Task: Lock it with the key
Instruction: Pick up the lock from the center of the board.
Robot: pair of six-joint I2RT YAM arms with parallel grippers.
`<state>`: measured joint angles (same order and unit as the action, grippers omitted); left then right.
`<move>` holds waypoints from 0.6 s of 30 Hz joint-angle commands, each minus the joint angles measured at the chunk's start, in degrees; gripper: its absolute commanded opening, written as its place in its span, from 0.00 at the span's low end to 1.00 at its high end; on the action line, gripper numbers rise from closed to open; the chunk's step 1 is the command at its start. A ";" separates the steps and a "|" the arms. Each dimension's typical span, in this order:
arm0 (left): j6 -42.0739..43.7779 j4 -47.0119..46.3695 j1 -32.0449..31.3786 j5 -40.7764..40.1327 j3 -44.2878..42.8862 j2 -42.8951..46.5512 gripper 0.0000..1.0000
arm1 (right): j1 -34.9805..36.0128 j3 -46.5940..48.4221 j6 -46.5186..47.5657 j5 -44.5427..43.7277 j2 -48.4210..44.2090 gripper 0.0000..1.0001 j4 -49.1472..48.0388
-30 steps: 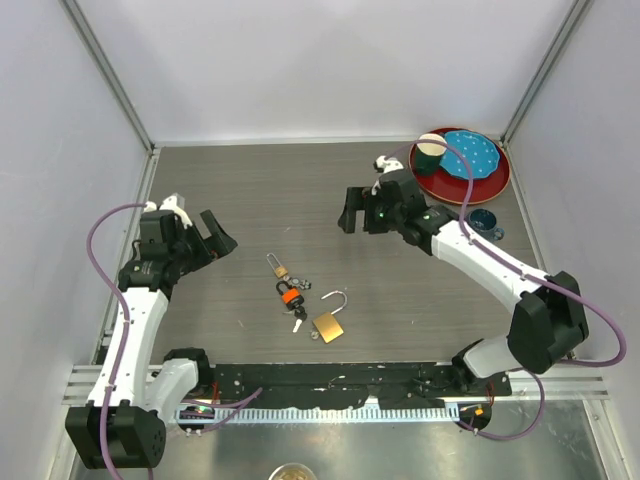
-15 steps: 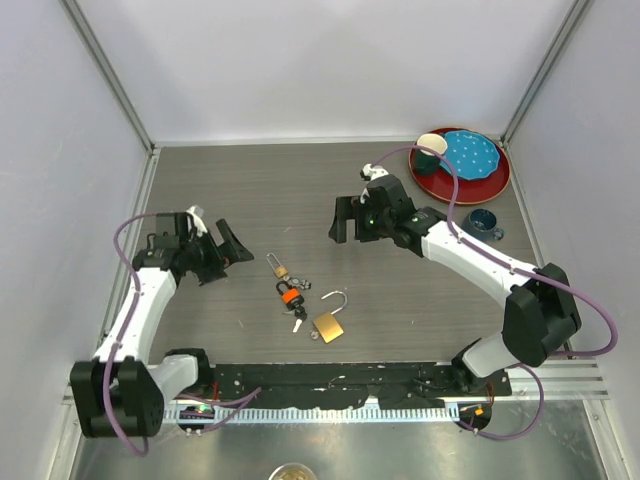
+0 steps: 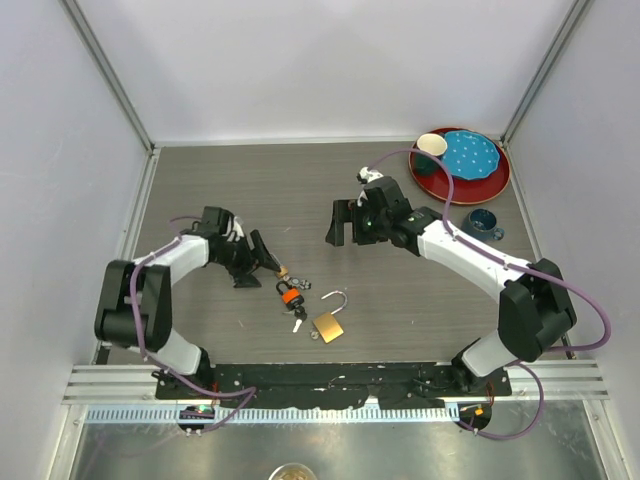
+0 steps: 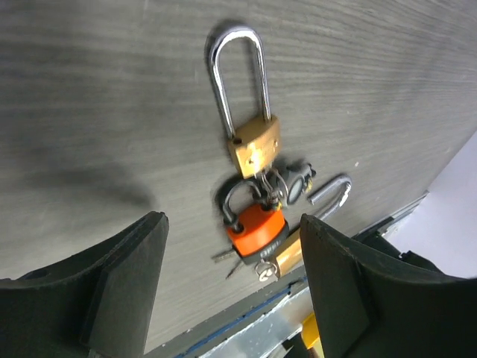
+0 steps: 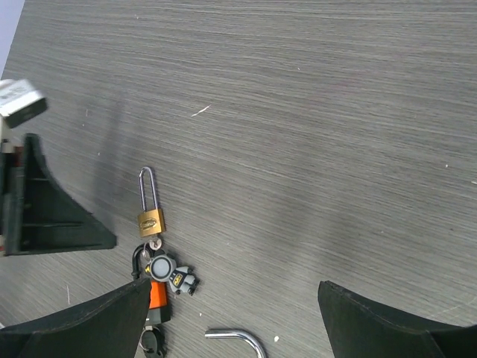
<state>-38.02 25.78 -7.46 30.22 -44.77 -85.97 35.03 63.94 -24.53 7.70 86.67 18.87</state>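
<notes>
A small brass padlock (image 3: 278, 267) with a long shackle, an orange padlock (image 3: 290, 296) and a larger brass padlock (image 3: 328, 322) with its shackle swung open lie together at the table's front middle, with keys (image 3: 297, 322) on a ring among them. My left gripper (image 3: 252, 262) is open and low, just left of the small padlock, holding nothing. Its wrist view shows the small padlock (image 4: 253, 143), the orange padlock (image 4: 256, 227) and the open shackle (image 4: 332, 192) between the fingers (image 4: 127, 283). My right gripper (image 3: 345, 222) is open and empty, hovering behind the cluster; its view shows the small padlock (image 5: 150, 220).
A red plate (image 3: 495, 182) carrying a blue plate (image 3: 470, 153) and a cup (image 3: 431, 148) sits at the back right. A small dark mug (image 3: 482, 220) lies in front of it. A grey figure keychain (image 5: 168, 272) lies beside the orange padlock.
My left gripper has swung right and down, ending next to the small padlock. My right gripper has shifted slightly left. The padlocks have not moved.
</notes>
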 commanded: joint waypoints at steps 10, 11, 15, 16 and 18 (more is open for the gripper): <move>1.46 -4.07 -2.91 -7.19 -13.23 -16.24 0.75 | 0.13 1.97 1.33 -2.78 -0.28 0.99 3.19; 1.89 -4.25 -3.25 -7.10 -14.02 -16.85 0.75 | 0.04 2.06 1.51 -2.96 -0.19 0.99 3.45; 3.57 -2.58 -6.24 -7.19 -20.85 -21.67 0.75 | 0.04 3.11 2.47 -4.36 0.25 0.99 4.41; 3.92 -2.40 -7.03 -6.58 -22.01 -22.56 0.75 | 0.04 3.55 2.73 -4.28 0.42 1.00 4.68; 4.53 -1.79 -9.14 -5.00 -25.25 -24.84 0.73 | 0.04 4.08 3.00 -4.19 0.95 0.99 5.12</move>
<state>-36.95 23.83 -13.06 26.85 -65.41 -106.28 35.03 64.55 -23.09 4.91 86.87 23.46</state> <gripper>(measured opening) 0.748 0.995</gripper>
